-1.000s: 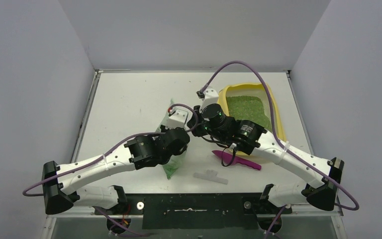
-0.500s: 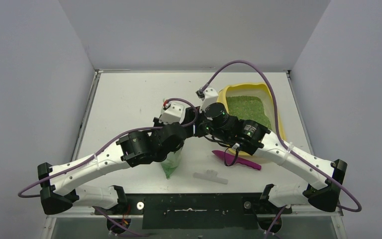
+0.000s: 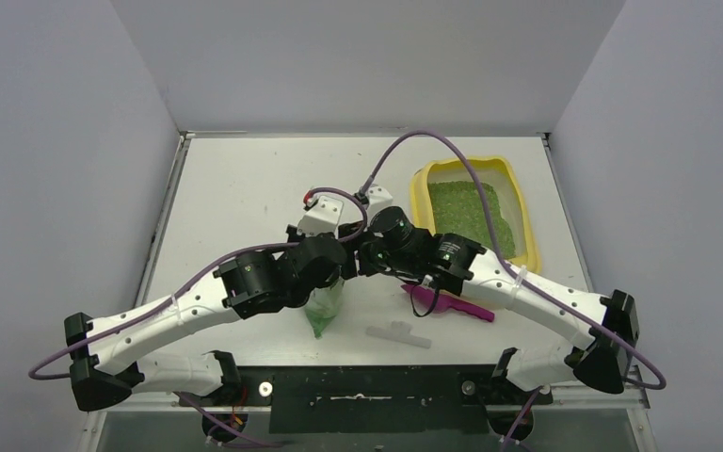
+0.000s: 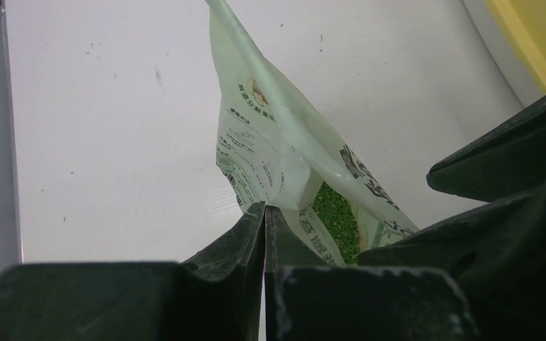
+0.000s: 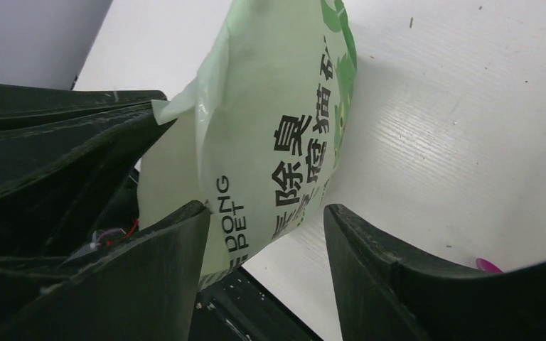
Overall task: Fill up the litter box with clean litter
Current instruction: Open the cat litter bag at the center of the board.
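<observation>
Mid-fill: left gripper [image 4: 264, 210] pinches the bag [image 4: 284, 156] edge, right gripper [image 5: 263, 210] spread about its side; litter [image 3: 466, 212] partly covers box [image 3: 520, 202]; next requires gripping and tipping bag.

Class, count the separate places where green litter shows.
2: litter lies in the box at far right; more shows inside the bag pinched by the left end effector at centre. Arms may hide spills.
</observation>
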`<control>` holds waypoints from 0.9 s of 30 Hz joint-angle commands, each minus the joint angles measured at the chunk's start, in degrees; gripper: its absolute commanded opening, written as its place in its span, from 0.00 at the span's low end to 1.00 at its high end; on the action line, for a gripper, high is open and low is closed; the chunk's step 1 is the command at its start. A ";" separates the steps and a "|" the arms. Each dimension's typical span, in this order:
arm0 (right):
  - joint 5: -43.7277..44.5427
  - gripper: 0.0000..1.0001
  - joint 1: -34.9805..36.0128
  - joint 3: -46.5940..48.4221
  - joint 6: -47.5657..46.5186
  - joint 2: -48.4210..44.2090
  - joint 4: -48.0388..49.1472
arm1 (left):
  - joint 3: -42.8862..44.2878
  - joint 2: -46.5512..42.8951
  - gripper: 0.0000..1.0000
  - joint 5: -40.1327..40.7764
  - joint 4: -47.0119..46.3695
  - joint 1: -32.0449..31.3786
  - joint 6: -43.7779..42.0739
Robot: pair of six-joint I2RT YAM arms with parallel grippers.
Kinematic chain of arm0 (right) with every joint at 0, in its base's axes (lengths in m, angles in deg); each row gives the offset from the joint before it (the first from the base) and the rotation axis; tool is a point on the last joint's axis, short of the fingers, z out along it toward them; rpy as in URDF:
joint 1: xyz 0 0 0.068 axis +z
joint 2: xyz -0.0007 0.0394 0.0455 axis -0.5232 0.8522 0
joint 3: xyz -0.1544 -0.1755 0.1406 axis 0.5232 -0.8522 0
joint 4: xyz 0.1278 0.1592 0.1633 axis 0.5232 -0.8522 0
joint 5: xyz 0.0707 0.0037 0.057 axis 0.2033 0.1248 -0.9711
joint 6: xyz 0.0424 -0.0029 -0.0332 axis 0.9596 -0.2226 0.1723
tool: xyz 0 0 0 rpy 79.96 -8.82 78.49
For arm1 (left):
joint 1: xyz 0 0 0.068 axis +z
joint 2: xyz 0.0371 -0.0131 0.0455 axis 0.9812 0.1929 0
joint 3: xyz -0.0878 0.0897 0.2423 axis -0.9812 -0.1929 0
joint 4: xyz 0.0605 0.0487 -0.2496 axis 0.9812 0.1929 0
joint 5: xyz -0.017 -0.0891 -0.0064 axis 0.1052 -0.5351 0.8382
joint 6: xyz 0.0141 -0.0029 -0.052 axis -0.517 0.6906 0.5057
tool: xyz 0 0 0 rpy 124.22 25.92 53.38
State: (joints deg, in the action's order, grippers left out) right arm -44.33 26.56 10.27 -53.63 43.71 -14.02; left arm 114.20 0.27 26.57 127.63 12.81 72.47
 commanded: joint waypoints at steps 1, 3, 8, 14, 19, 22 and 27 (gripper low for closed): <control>2.83 0.57 0.03 1.46 -0.46 1.84 1.42 | -0.53 -1.63 0.00 -1.72 -1.85 1.18 0.40; 8.07 0.43 0.03 1.57 -1.38 2.48 0.52 | -0.78 -1.73 0.00 -2.41 -2.04 1.41 0.44; 19.87 0.06 -0.56 2.46 -3.58 3.71 -1.79 | -2.23 -3.16 0.00 -5.93 -3.23 3.57 1.17; 4.75 0.00 -11.20 2.26 -4.52 2.22 5.11 | -7.18 -11.70 0.29 -19.56 -9.72 14.44 0.13; -8.91 0.00 -16.95 9.72 -7.37 5.42 6.35 | -8.31 -17.27 0.47 -29.54 -9.83 25.06 -1.49; -15.59 0.00 -16.97 16.92 -11.50 9.84 3.74 | -8.97 -19.18 0.49 -32.76 -9.98 28.84 -1.88; -25.08 0.00 -16.88 22.01 -18.66 11.97 3.44 | -10.62 -20.59 0.55 -34.19 -9.75 32.18 -2.71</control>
State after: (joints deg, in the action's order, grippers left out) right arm -57.51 9.16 26.34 -65.50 56.84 -15.59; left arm 104.46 -19.80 -2.92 120.64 42.93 71.55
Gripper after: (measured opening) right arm 0.025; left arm 0.533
